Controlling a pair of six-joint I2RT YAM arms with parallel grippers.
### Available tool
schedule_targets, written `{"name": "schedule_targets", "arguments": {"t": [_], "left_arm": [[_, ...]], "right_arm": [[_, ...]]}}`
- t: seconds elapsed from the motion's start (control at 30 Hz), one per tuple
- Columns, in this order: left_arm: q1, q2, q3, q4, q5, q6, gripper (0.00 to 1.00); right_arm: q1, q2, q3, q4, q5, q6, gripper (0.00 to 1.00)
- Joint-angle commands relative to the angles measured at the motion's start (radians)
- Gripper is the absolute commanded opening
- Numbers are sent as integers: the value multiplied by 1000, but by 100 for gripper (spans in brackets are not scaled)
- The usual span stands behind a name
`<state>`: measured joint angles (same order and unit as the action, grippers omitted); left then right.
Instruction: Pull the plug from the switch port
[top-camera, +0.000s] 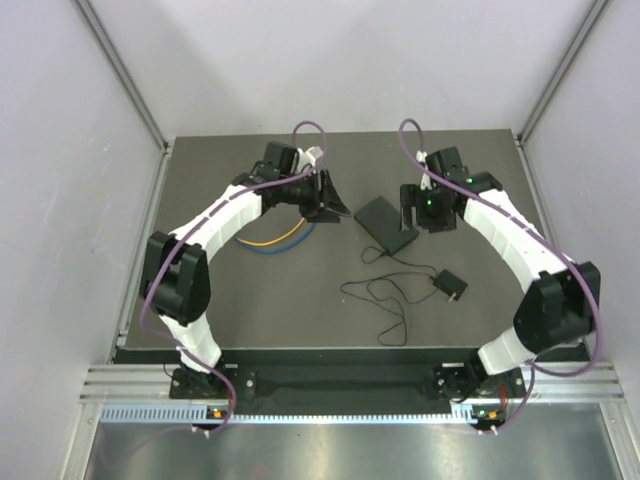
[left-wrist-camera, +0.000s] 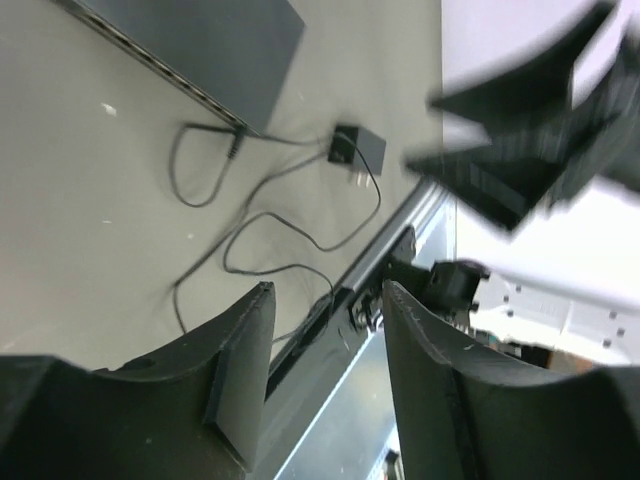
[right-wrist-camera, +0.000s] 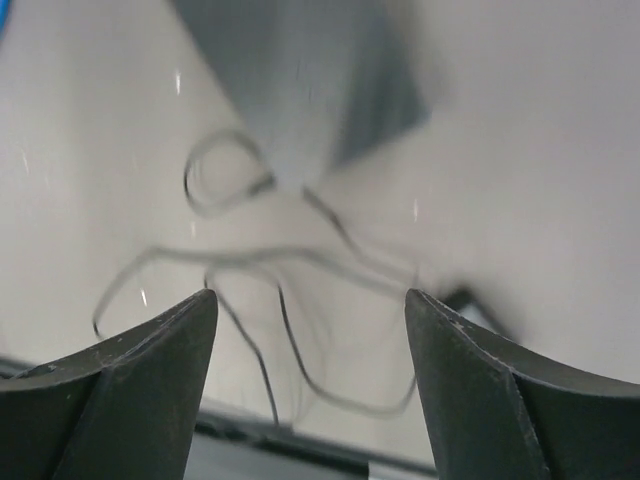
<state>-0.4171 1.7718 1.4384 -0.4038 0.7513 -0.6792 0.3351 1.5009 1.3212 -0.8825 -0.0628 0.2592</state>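
Note:
The flat black switch box (top-camera: 386, 222) lies mid-table, and the left wrist view shows ports along the near edge of the box (left-wrist-camera: 215, 40). The plug (left-wrist-camera: 237, 146) on the thin black wire sits in a port at the box's corner. My right gripper (top-camera: 421, 213) hangs open just right of the box with nothing between its fingers. In its own blurred view, the right gripper (right-wrist-camera: 310, 296) has the box (right-wrist-camera: 300, 80) ahead. My left gripper (top-camera: 325, 200) stands open and empty left of the box, and is also in the left wrist view (left-wrist-camera: 327, 290).
A small black adapter cube (top-camera: 451, 285) lies right of centre, and its thin wire (top-camera: 385, 300) loops across the table's front half. Yellow and blue cables (top-camera: 280, 238) lie under the left arm. Grey walls close in the table on three sides.

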Motion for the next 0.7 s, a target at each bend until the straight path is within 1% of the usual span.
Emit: {"name": "schedule_targets", "arguments": {"t": [0.0,0.03,0.07,0.1,0.13,0.23,0.33,0.43,0.47,0.57,0.6,0.67], "left_arm": [[-37,41,50,27,45,41,51],[-46,57,83,-10,36,65,48],[-55,92,106,-48,23,120,47],[-69,109,125,-103,20,144,46],[-77,123,148,-118,23,161,45],[-95,152,148,-104,26,173,45],[-114,179,163,-86,16,184,45],[-147,224,233,-141,-58,262,45],[-152,248,246,-159,-61,276,45],[-164,297,266,-129,-67,245,47],[-173,310,267,-116,-66,238,50],[-187,343,272,-89,-87,233,52]], "right_arm": [[-44,97,96,92,-31,23,75],[-50,146,110,109,-81,26,75],[-53,175,124,112,-101,29,73],[-56,226,147,112,-117,34,72],[-56,246,157,114,-129,40,71],[-67,295,161,134,-156,57,66],[-79,306,139,174,-169,72,63],[-87,329,127,197,-173,68,59],[-88,335,127,194,-177,61,56],[-91,344,122,203,-172,55,54],[-90,351,119,205,-170,49,54],[-90,354,119,206,-181,46,54]]}}
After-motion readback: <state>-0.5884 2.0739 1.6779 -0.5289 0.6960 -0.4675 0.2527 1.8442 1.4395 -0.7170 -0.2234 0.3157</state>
